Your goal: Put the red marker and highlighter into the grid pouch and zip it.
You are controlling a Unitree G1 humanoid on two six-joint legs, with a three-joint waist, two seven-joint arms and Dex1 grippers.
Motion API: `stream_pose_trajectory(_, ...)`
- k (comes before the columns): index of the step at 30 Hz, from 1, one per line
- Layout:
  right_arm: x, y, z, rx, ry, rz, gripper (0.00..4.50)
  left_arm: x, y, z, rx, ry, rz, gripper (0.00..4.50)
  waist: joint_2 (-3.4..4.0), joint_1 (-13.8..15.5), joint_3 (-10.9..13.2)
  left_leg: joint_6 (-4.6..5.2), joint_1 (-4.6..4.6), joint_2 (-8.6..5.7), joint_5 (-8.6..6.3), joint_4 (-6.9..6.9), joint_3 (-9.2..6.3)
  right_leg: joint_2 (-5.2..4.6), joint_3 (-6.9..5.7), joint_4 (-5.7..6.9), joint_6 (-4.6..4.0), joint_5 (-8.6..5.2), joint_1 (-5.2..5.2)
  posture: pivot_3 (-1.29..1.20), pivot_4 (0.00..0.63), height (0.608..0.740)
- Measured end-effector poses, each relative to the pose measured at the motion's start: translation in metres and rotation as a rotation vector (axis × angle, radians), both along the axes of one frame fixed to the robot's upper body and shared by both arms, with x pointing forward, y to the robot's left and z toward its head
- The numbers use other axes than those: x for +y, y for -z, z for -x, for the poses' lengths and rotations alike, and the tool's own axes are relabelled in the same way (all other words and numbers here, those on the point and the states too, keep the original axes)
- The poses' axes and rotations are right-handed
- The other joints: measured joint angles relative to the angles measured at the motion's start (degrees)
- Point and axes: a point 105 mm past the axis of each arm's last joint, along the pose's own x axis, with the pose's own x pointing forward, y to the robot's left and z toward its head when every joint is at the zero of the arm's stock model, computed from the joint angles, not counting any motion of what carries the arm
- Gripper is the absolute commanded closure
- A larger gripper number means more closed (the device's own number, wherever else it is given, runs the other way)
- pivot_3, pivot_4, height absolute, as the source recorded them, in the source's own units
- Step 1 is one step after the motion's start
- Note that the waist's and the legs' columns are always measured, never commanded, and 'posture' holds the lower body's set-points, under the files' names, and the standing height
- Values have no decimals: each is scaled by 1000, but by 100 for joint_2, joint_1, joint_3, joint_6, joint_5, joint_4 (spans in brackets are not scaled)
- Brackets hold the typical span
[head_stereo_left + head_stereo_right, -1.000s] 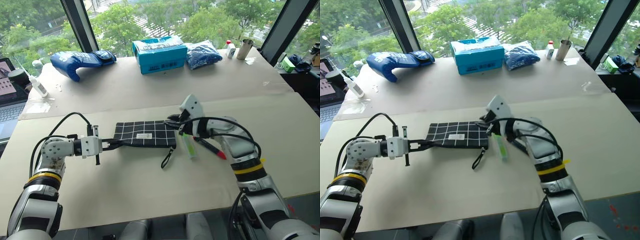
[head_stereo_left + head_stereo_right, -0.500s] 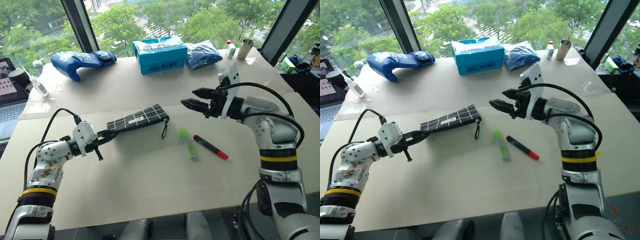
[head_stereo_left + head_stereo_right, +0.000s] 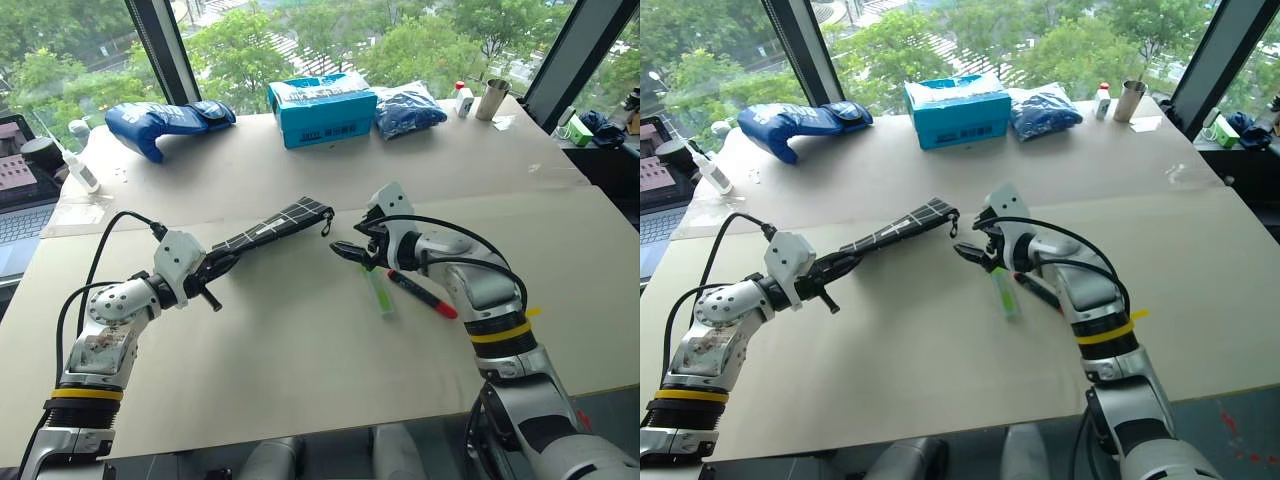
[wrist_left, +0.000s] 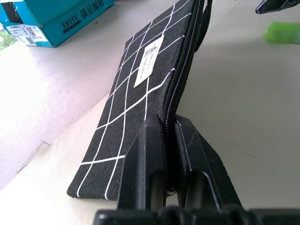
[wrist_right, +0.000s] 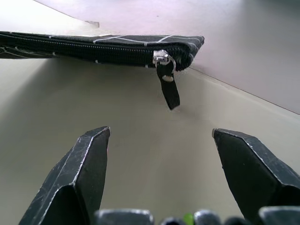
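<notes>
The grid pouch (image 3: 277, 226) hangs lifted and tilted on edge above the table, its zipper closed and the pull strap (image 5: 168, 85) dangling at the far end. My left gripper (image 3: 214, 267) is shut on the pouch's near end (image 4: 140, 93), along the zipper seam. My right gripper (image 3: 343, 253) stands open just short of the strap end, its fingers (image 5: 79, 168) spread wide with nothing between them. The light green highlighter (image 3: 378, 291) and the red marker (image 3: 421, 294) lie side by side on the table under my right hand.
At the back of the table sit a blue glove (image 3: 165, 120), a teal box (image 3: 322, 103), a blue bag (image 3: 408, 108) and a metal cup (image 3: 489, 98). A laptop (image 3: 20, 190) and a small bottle (image 3: 80, 170) are at far left.
The pouch went from lying flat to being lifted on edge by my left gripper. My right gripper let go of its right end, opened, swung up and away, then came back down beside the strap.
</notes>
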Motion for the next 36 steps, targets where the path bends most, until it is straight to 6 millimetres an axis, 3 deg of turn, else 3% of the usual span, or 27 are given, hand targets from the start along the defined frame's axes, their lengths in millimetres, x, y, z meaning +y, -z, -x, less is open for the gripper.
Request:
stream_pose_trajectory(11,18,22,-21,29,92,-4,647,-3,0,-1,0,-15,18,4500,0,-23,0,-1,0,3,0,-1,3,2,0,-1,-4,3,-1,0,150,740)
stream_pose_trajectory(14,19,21,-23,23,96,-9,1320,-3,-1,-1,-2,-19,25,4500,0,-25,0,-1,0,4,0,-1,3,2,0,-1,-4,3,-1,0,150,740)
stream_pose_trajectory(23,21,24,-29,28,114,-30,4464,-10,-1,4,-2,-25,50,4500,1,-34,0,-1,1,5,0,-1,3,3,0,-1,-4,3,-1,0,150,740)
stream_pose_trajectory(36,31,20,-23,9,45,-22,4464,-13,2,4,11,-30,68,4500,1,-38,0,-1,1,5,0,-1,3,3,0,-1,-4,4,-1,0,150,740)
